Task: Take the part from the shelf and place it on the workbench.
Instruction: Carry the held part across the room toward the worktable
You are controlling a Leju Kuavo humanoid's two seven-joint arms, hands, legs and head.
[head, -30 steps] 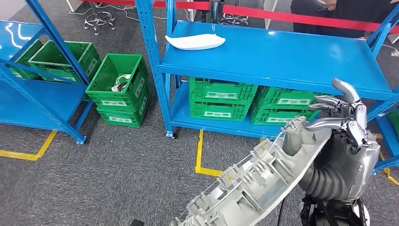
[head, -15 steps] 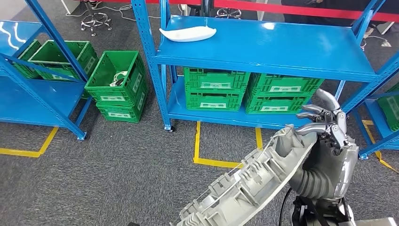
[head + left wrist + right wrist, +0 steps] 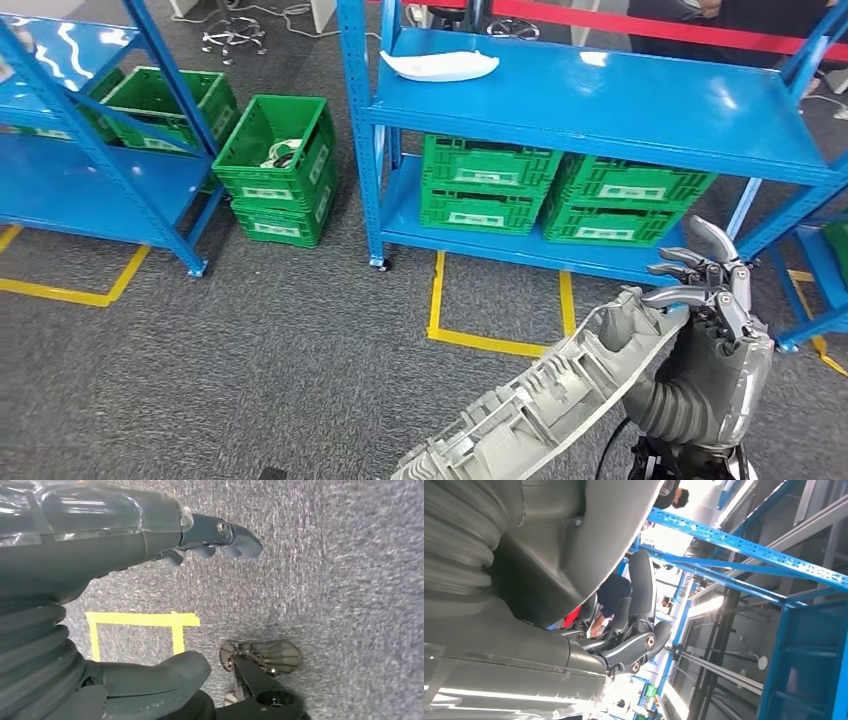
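My right hand (image 3: 712, 290) is clamped over the top end of the long grey ribbed plastic part (image 3: 540, 400), carried low on my right. My left hand (image 3: 200, 540) hangs empty, probably uncurled. I should keep the part steady while turning toward the workbench.

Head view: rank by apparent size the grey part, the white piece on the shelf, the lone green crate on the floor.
1. grey part, though it sits nearest the camera
2. green crate
3. white piece, farthest away
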